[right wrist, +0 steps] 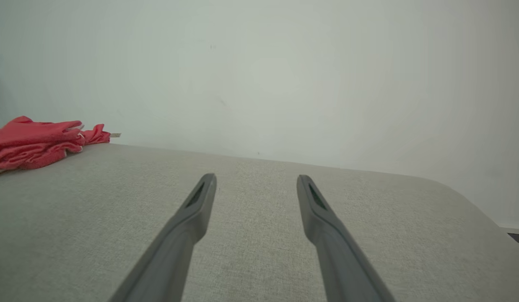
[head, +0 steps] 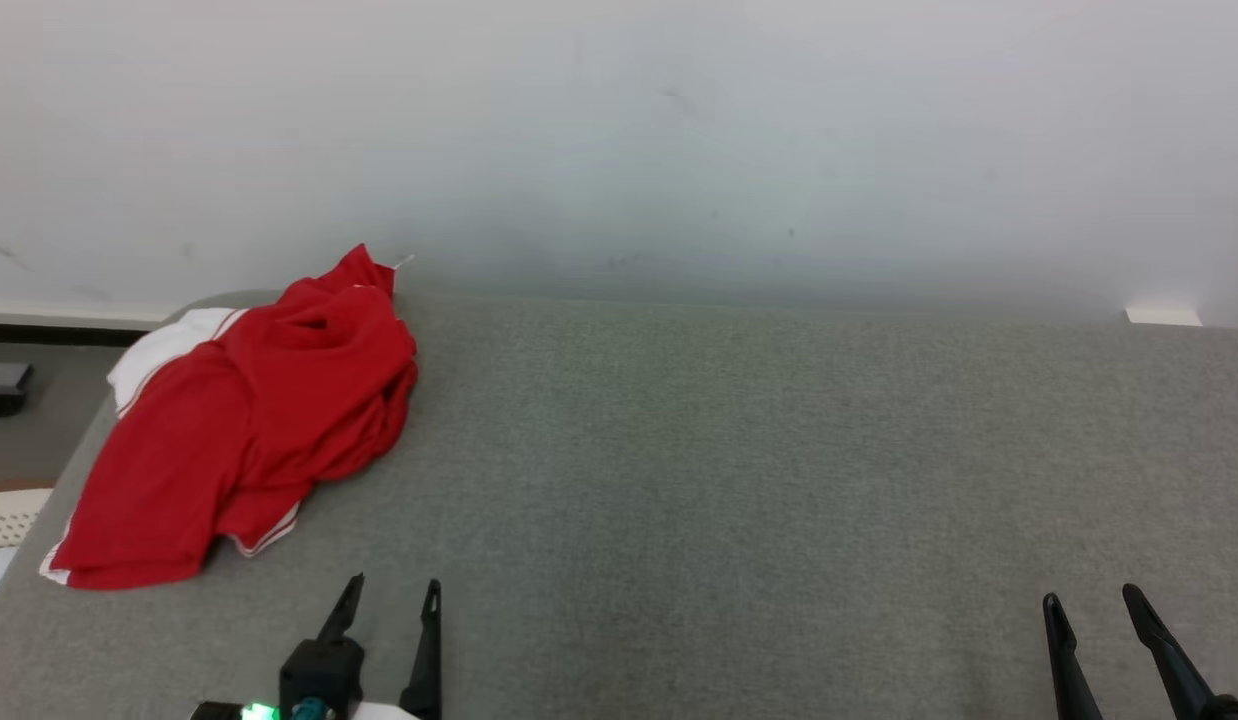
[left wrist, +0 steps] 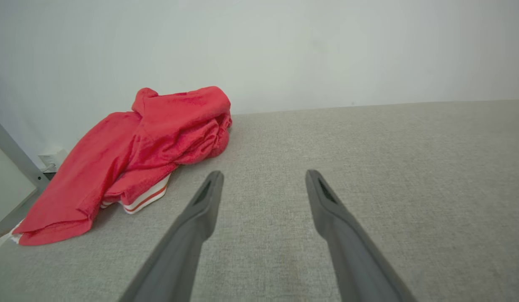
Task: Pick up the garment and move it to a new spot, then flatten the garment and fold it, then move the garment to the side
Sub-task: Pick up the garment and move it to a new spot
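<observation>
We log the garment [head: 229,420] bunched at the ten o'clock edge of the bench [head: 739,480]. Left hand [head: 395,582] and right hand [head: 1091,594] wide, holding nothing. Open surface toward three.

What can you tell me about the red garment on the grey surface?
The red garment is soft-looking cloth with white, red-striped bands at its hems. It lies crumpled in a loose heap, partly folded over itself, at the far left of the grey padded surface, reaching its left edge. It rests on that surface; the open left tool and right tool stand apart from it.
</observation>
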Controlling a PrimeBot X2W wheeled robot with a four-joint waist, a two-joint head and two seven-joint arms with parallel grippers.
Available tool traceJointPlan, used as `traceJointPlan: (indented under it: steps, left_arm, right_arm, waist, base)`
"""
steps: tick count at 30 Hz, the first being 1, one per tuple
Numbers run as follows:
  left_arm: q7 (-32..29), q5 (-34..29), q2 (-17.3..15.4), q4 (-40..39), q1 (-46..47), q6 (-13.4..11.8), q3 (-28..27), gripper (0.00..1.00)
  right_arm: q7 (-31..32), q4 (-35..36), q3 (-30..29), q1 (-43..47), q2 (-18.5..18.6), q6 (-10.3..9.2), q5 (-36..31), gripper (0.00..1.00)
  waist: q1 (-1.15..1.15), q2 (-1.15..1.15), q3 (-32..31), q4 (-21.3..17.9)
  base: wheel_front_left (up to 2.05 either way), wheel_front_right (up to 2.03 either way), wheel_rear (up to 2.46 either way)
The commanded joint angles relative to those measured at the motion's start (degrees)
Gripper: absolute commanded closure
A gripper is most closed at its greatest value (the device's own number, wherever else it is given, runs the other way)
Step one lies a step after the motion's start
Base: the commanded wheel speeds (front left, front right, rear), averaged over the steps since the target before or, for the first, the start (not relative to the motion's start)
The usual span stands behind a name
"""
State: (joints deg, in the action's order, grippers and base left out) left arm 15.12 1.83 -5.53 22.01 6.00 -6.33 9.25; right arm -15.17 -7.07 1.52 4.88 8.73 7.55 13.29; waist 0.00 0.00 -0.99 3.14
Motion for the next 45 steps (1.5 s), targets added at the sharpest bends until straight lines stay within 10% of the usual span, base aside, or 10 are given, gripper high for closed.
traceJointPlan:
  steps: [1, 21, 37, 45]
  left_arm:
    - [0.06, -0.28, -0.08, 0.1, 0.4, 0.0, -0.14, 0.0]
    - [0.05, 1.21, -0.63, -0.99, -2.55, -0.13, -2.74, 0.0]
    - [-0.16, 8.13, -0.25, -0.32, 20.74, 4.11, -7.14, 0.0]
    - [-10.5, 11.98, -1.1, 8.94, 40.32, 6.0, -7.88, 0.0]
  right_arm:
    - [0.02, 0.25, -0.11, 0.62, -0.14, -0.12, 0.16, 0.0]
    - [0.03, 0.04, 4.08, -0.54, -0.34, -0.12, 0.48, 0.0]
    - [0.03, 4.88, 4.84, -9.89, 9.54, -0.12, 1.8, 0.0]
    - [0.04, 8.66, 4.14, -14.16, 16.64, -0.12, 2.58, 0.0]
  waist:
    - [0.0, 0.0, -0.15, 1.35]
    - [0.0, 0.0, -0.72, 17.56]
    - [0.0, 0.0, 19.85, 14.17]
    - [0.0, 0.0, 29.66, 12.61]
  base:
    - [0.0, 0.0, 0.0]
    - [0.0, 0.0, 0.0]
    - [0.0, 0.0, 0.0]
    - [0.0, 0.0, 0.0]
